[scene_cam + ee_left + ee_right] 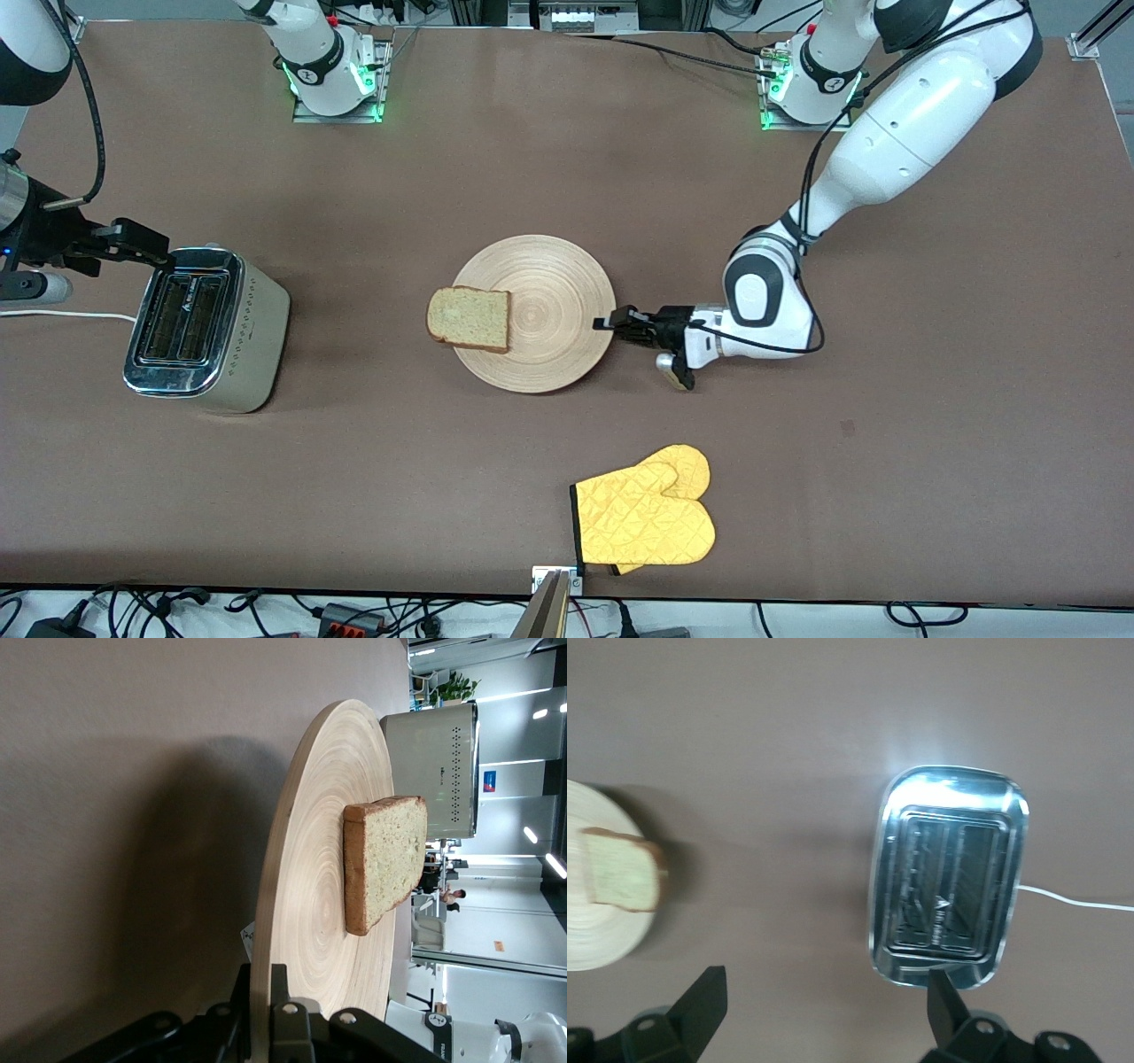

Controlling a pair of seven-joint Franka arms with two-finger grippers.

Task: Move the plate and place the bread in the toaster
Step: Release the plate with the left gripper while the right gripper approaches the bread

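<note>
The light-wood plate (560, 306) is held up over the table's middle. The bread (469, 318) lies on it and overhangs the rim on the side toward the toaster. My left gripper (613, 322) is shut on the plate's rim at the side toward the left arm's end; in the left wrist view the fingers (288, 1014) clamp the rim of the plate (319, 842), with the bread (385, 859) and the toaster (438, 771) farther off. The silver toaster (208, 330) stands at the right arm's end. My right gripper (142, 245) is open and empty over the toaster's edge; the right wrist view (824, 1010) shows both slots of the toaster (948, 877).
A yellow oven mitt (647, 514) lies near the table's front edge, nearer the camera than the plate. A white cable (66, 315) runs from the toaster toward the table's end.
</note>
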